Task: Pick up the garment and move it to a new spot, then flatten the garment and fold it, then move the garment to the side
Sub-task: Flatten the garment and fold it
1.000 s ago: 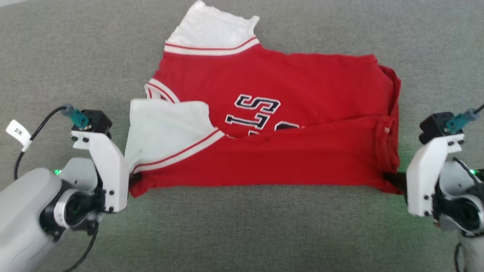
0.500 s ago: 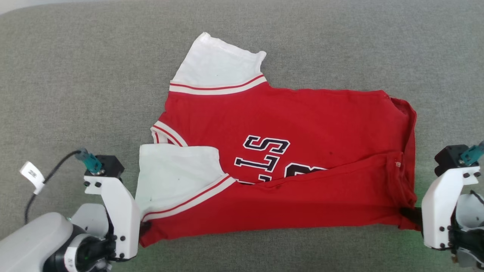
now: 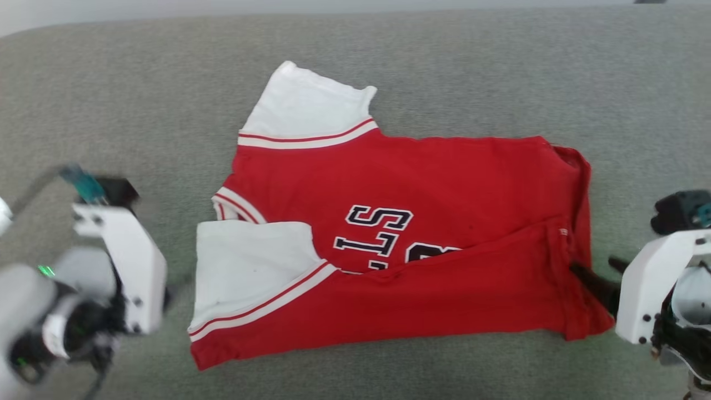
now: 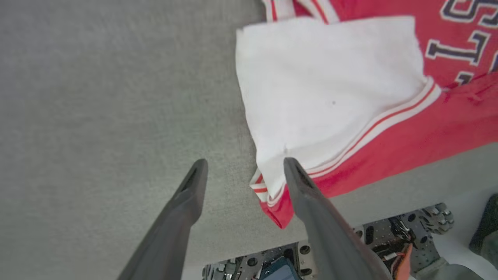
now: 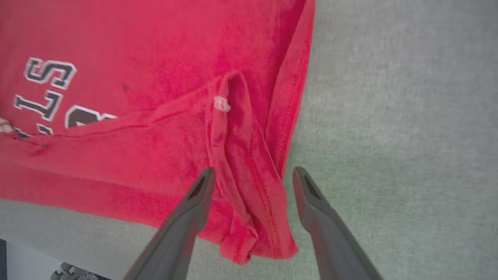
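The garment (image 3: 422, 183), red with white sleeves and dark lettering, lies on the grey surface with its near long edge folded over the chest. My left gripper (image 4: 245, 163) is open. Its fingers straddle bare surface just left of the garment's near sleeve corner (image 4: 272, 202), which lies loose. In the head view the left arm's white mount (image 3: 128, 255) sits a short way left of that corner, blurred. My right gripper (image 5: 253, 171) is open too, with the bunched red hem (image 5: 256, 217) lying slack between its fingers. Its dark fingers (image 3: 597, 283) reach the garment's near right corner.
The grey fabric surface (image 3: 111, 100) spreads widely to the left, right and beyond the garment. Its near edge runs just below the garment, with my base's metal parts (image 4: 389, 241) beyond it. A pale strip (image 3: 33, 14) borders the far left edge.
Both grippers have opened and let go of the garment's near corners. The left arm has drawn back to the left. The head camera has also shifted.
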